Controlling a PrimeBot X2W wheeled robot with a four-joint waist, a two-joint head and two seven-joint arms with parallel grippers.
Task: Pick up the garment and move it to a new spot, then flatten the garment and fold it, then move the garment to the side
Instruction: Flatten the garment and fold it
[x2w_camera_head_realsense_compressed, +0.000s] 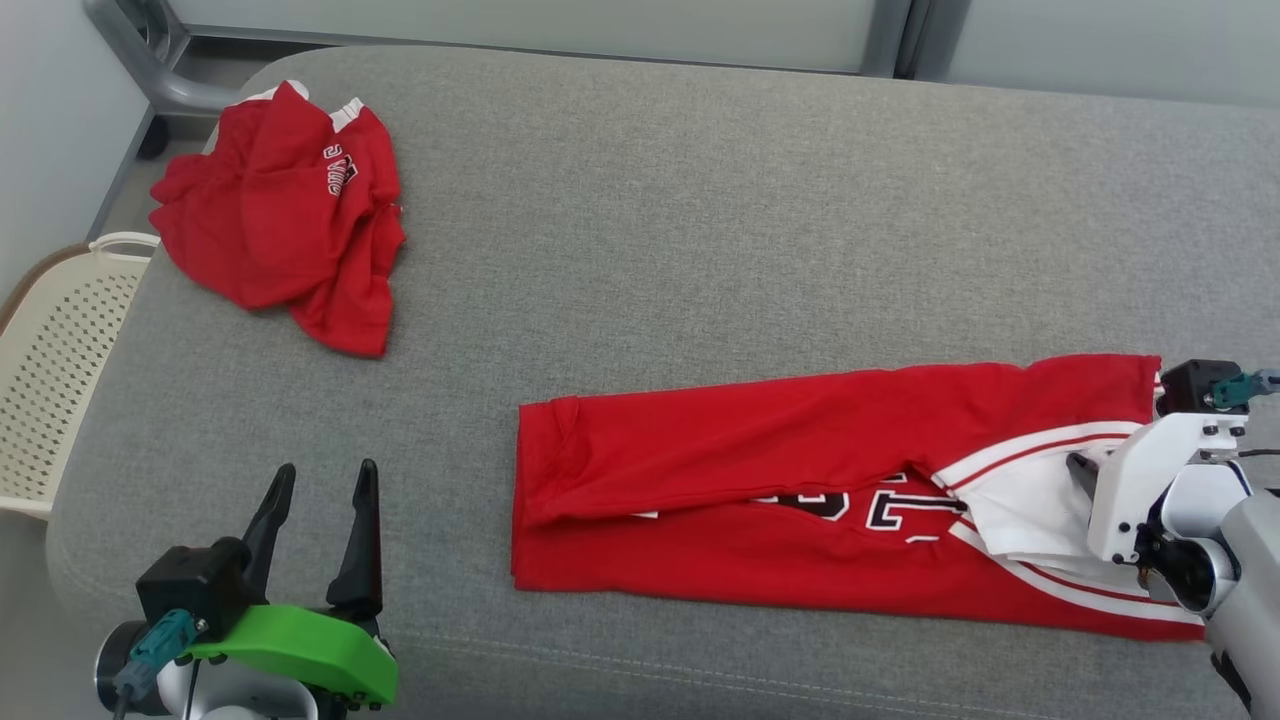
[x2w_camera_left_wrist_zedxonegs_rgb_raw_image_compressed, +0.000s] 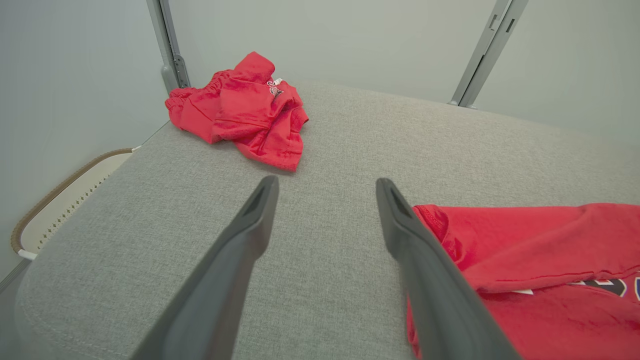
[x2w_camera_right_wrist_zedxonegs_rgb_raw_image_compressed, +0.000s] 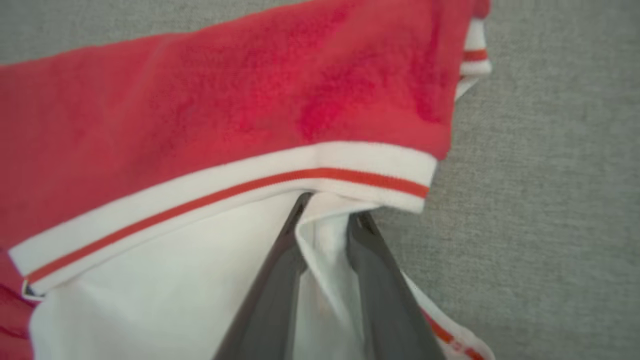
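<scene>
The right gripper pinches a fold of white cloth at the striped end of a red jersey, which lies folded lengthwise on the near right of a grey cushion. The fold in hand seems to be the one that brings this end over toward the other. To do it well, the pinch should catch every layer, not the white lining alone, and the lift should stay low so the long fold beneath does not open. The arm reaches in from the right edge, wrist bent down, fingers narrow and pointing along the jersey. The left gripper hangs wide and empty near the jersey's far end, apart from it. A second, crumpled red garment sits at the far left corner, above a basket.
</scene>
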